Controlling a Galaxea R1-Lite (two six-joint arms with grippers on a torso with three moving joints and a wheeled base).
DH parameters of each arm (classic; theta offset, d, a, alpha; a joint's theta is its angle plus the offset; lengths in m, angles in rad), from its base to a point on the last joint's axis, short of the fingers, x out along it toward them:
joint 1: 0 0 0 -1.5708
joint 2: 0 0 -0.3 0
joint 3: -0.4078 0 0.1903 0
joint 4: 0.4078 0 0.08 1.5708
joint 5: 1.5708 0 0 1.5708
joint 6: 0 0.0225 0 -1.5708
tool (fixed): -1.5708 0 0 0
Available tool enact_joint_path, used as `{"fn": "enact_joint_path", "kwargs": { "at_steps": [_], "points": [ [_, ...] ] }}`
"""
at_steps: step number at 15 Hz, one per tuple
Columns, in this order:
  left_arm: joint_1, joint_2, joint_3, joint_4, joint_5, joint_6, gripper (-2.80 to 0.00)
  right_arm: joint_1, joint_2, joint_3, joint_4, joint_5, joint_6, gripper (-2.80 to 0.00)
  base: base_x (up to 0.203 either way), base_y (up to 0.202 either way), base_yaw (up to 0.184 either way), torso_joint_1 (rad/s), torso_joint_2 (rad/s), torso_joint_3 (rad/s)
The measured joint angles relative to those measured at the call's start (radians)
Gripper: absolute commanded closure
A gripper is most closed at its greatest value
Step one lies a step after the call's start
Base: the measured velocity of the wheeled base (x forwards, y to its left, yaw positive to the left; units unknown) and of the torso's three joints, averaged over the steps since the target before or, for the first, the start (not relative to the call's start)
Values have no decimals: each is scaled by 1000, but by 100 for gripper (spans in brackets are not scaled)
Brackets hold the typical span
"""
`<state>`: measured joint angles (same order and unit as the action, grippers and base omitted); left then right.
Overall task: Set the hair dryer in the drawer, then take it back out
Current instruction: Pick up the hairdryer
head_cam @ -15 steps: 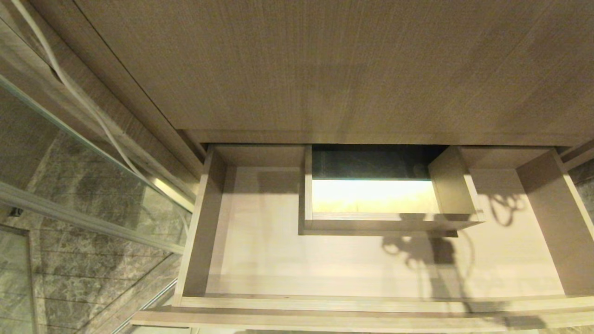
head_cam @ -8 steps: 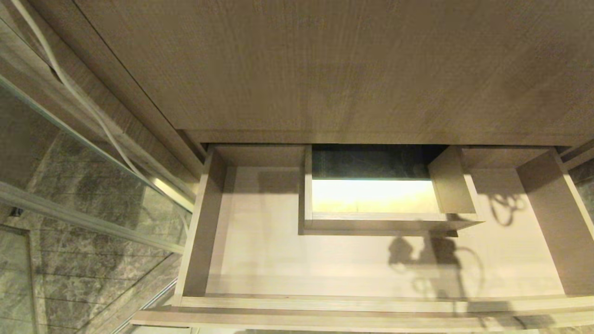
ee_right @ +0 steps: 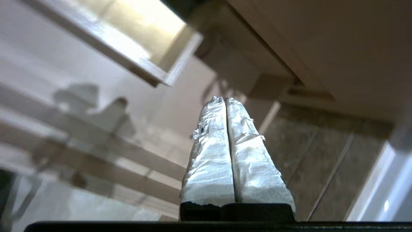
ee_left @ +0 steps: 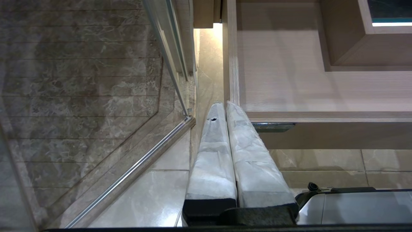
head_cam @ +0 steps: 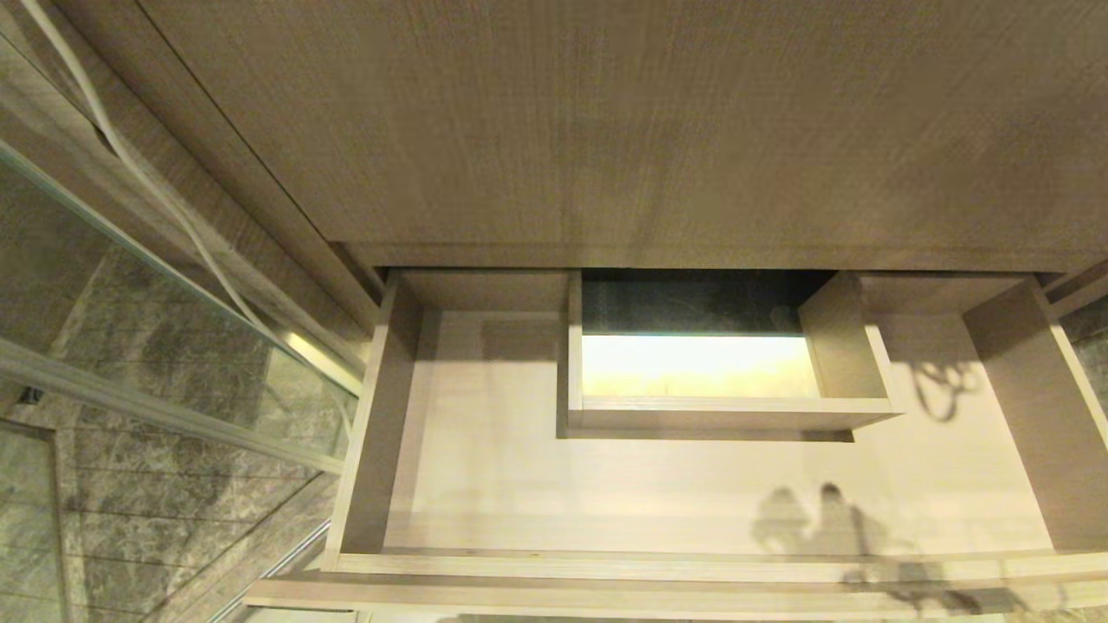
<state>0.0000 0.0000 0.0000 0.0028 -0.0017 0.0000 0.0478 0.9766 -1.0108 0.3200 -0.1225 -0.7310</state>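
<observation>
Biggest thing here is the one wide, shallow, light wood-grain drawer point(head_cam: 485, 484), pulled open under the taller wood-grain panel point(head_cam: 606, 121). Pale inside, with one boxed rectangular cut-out point(head_cam: 718, 415) toward the back. Nothing else is lying in the drawer, just shadows on its floor.

The hair dryer isn't in any view, so I can't say where it is.

Two end effectors, both clenched with nothing between the wrapped fingers: the left end effector point(ee_left: 224, 103) hangs just outside the drawer's front corner, above the one stretch of tiled floor point(ee_left: 154, 193); the right end effector point(ee_right: 223, 97) is off the drawer's right front, aimed down at a slant.

My guess on handling: a plastic dryer would be light, stiff and a bit slick, so I'd grab the handle, not the rounded body.
</observation>
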Motion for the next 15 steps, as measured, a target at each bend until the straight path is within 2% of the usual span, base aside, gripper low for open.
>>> {"fn": "enact_joint_path", "kwargs": {
  "at_steps": [2, 4, 6, 8, 10, 13, 15],
  "points": [
    [0, 0, 0, 0, 0, 0, 0, -8, -49, 83, -109, -35, 27, 0, 0, 0, 0, 0, 0, 0],
    [0, 0, 0, 0, 0, 0, 0, -11, -104, 167, -159, -23, 112, 0, 0, 0, 0, 0, 0, 0],
    [0, 0, 0, 0, 0, 0, 0, -11, -212, 366, -205, -6, 238, 0, 0, 0, 0, 0, 0, 0],
    [0, 0, 0, -1, 0, 0, 0, -19, -375, 629, -213, 12, 361, 0, 0, 0, 0, 0, 0, 0],
    [0, 0, 0, -1, 0, 0, 0, -27, -540, 798, -204, 27, 476, 0, 0, 0, 0, 0, 0, 0],
    [0, 0, 0, -1, 0, 0, 0, -34, -724, 922, -255, 53, 632, 0, 0, 0, 0, 0, 0, 0],
    [0, 0, 0, -1, 0, 0, 0, -37, -797, 961, -287, 79, 658, 0, 0, 0, 0, 0, 0, 0]
  ]
}}
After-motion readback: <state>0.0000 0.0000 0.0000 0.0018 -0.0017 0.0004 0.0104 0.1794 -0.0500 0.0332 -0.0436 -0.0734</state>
